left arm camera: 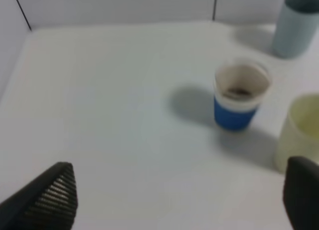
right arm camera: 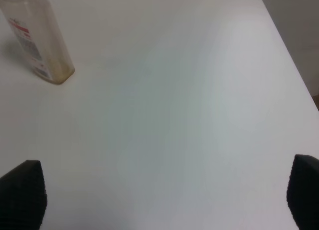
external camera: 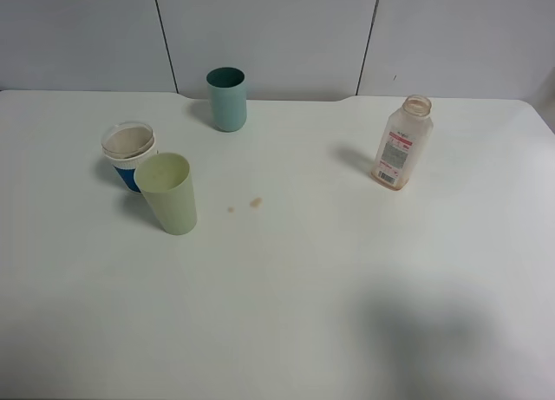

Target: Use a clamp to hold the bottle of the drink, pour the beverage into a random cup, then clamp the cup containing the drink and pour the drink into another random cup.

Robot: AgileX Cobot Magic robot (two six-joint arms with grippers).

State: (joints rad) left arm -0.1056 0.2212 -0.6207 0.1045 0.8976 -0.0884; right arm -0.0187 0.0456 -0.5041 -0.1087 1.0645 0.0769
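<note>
A clear, uncapped drink bottle (external camera: 401, 144) with a red and white label stands upright at the right of the table; it also shows in the right wrist view (right arm camera: 37, 38). A teal cup (external camera: 227, 99) stands at the back. A white and blue cup (external camera: 130, 155) holds a little brown drink (left arm camera: 239, 92). A pale green cup (external camera: 169, 193) stands just in front of it. No arm shows in the high view. My left gripper (left arm camera: 174, 200) is open and empty, short of the blue cup (left arm camera: 240, 96). My right gripper (right arm camera: 164, 200) is open and empty, apart from the bottle.
Two small brown drops (external camera: 255, 202) lie on the white table (external camera: 329, 278) between the green cup and the bottle. A grey panelled wall (external camera: 277, 31) runs behind the table. The table's right edge (right arm camera: 289, 45) shows in the right wrist view.
</note>
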